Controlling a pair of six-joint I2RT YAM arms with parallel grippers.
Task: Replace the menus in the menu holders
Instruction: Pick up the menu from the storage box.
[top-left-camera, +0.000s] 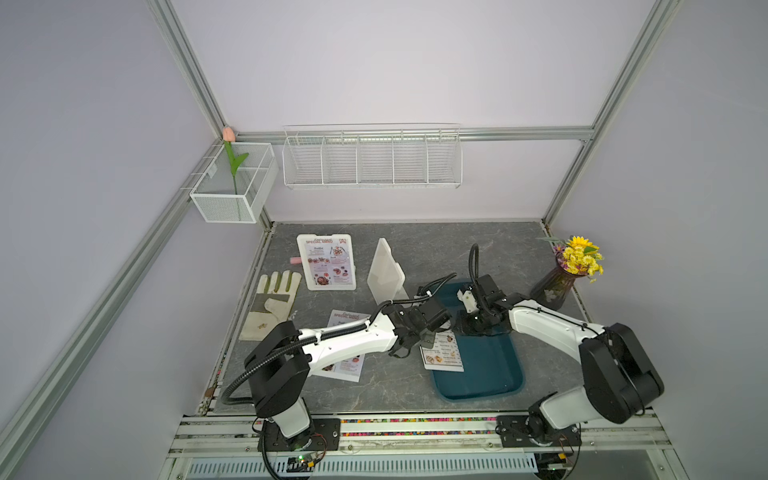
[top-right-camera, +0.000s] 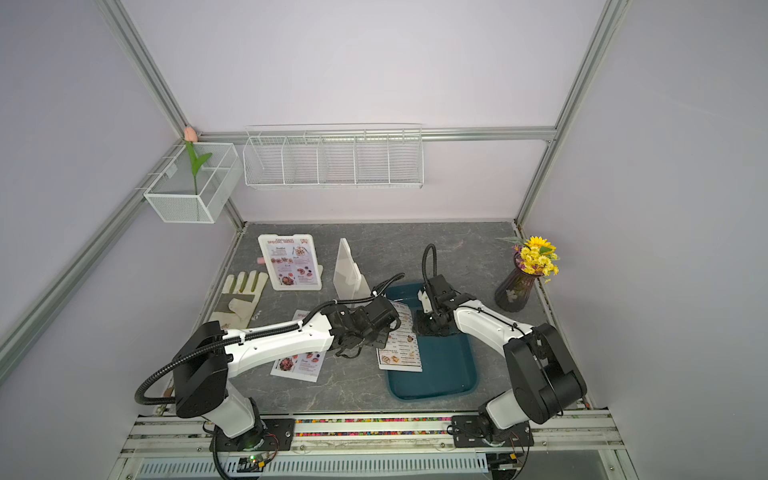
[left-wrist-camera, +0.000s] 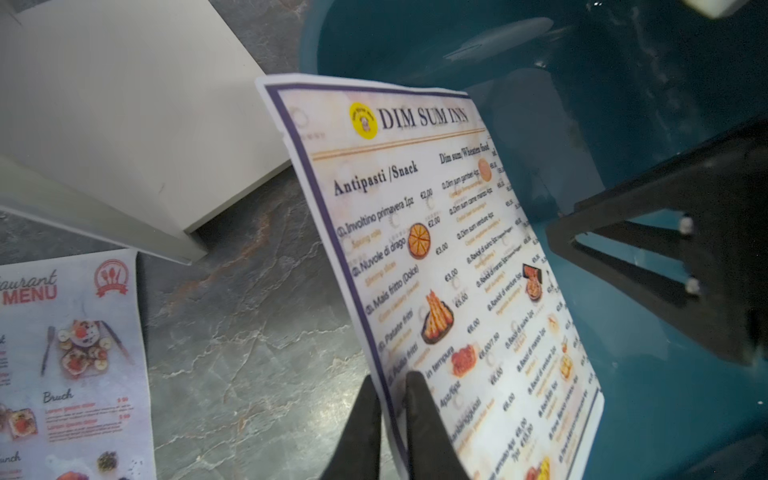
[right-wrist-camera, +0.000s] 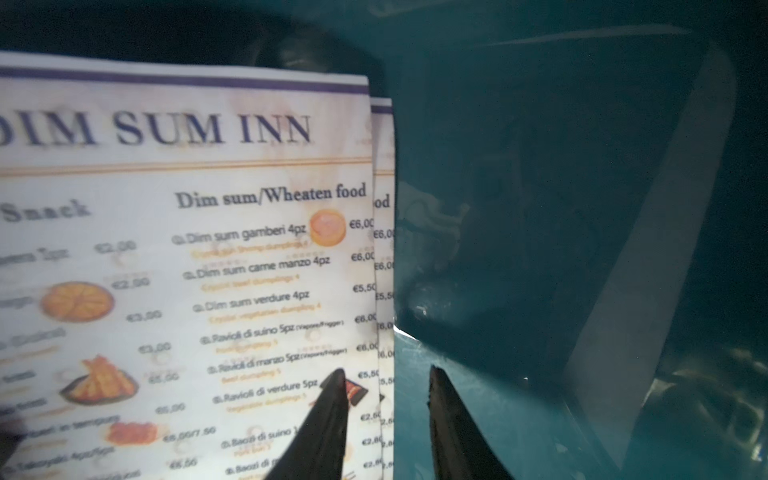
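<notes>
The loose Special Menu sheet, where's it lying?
In both top views the loose Special Menu sheet lies flat on the table, partly under the left arm, between the glove and the teal tray.

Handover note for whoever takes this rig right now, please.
Left gripper: shut on a Dim Sum Inn menu, raised over the rim of the teal tray.
Right gripper: open, jaws straddling that sheet's edge; second Dim Sum Inn sheet behind.
Done: loose Special Menu lies on the table; side-on holder shows none.
To do: load it, then swap the filled holder.
</notes>
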